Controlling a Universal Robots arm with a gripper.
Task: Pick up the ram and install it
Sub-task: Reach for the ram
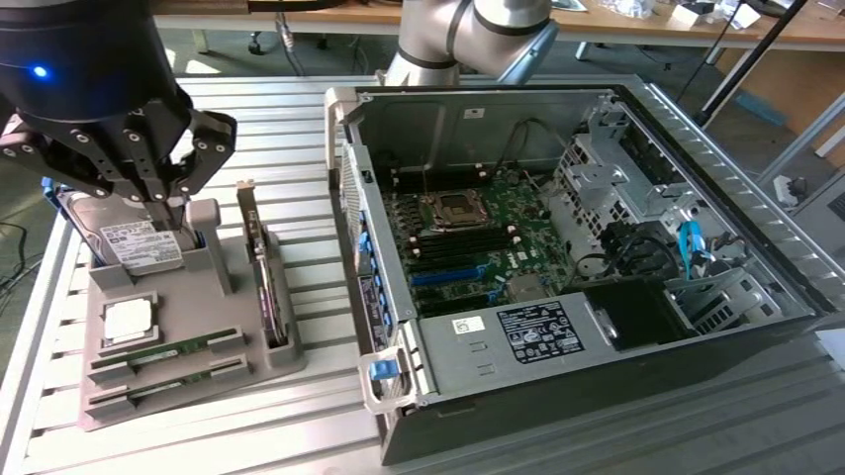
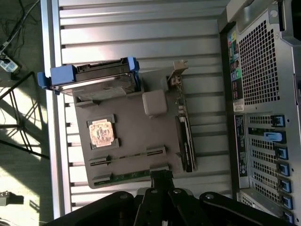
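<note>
Ram (image 1: 178, 349) in the gray holder's (image 1: 212, 297) slot, well below the empty gripper (image 1: 169, 198), jaws pinched together.

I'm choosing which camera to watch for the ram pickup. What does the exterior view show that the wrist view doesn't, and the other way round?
Exterior view: the case's open inside, with motherboard and power supply. Wrist view: the case's perforated rear panel and blue slot tabs more face-on. Both: the gripper over the grey holder, which carries two ram sticks, the processor chip, hard drive and expansion card.
</note>
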